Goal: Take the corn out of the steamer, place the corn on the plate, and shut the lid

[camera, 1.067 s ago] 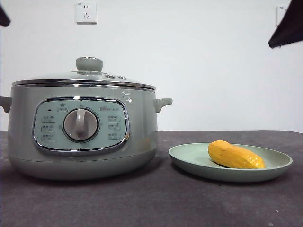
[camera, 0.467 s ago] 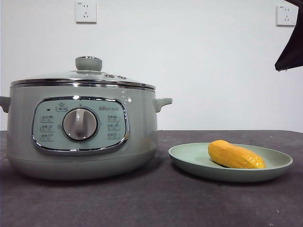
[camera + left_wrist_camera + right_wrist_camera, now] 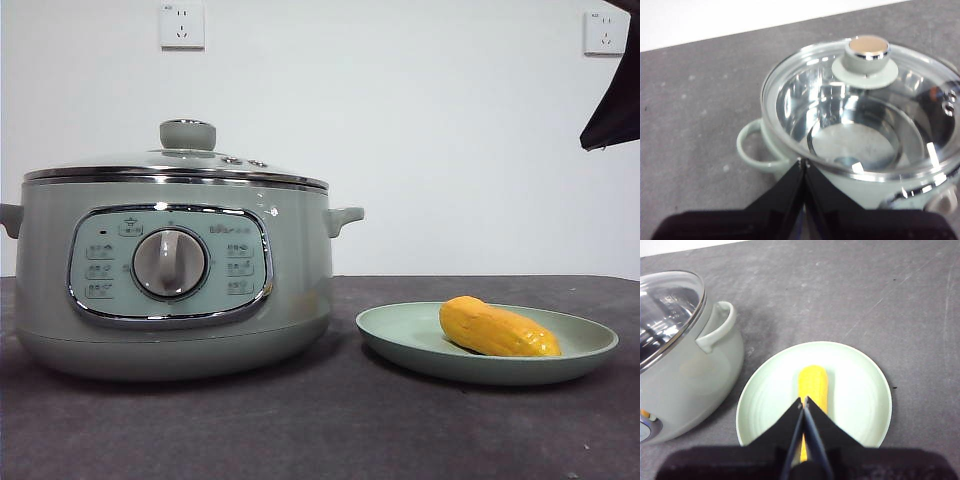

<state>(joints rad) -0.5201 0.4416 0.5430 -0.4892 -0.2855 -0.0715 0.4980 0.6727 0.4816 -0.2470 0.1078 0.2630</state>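
Observation:
The sage-green steamer [image 3: 170, 280] stands at the left with its glass lid [image 3: 180, 165] seated on it. The lid's knob [image 3: 868, 49] shows in the left wrist view, and the pot under the glass is empty. The corn [image 3: 495, 328] lies on the pale green plate [image 3: 400, 335] at the right; both also show in the right wrist view, the corn [image 3: 813, 382] on the plate [image 3: 860, 390]. My left gripper [image 3: 803, 165] is shut and empty, high above the steamer's handle side. My right gripper [image 3: 803, 404] is shut and empty, high above the corn; it shows as a black tip [image 3: 612, 110] in the front view.
The dark grey table [image 3: 330, 430] runs to a white wall with two sockets [image 3: 182, 25]. The steamer's side handle [image 3: 717, 325] points toward the plate, with a small gap between them.
The left arm's black tip has left the top left corner of the front view. The right arm's tip has shifted slightly right and down. The steamer, lid, plate and corn have not moved.

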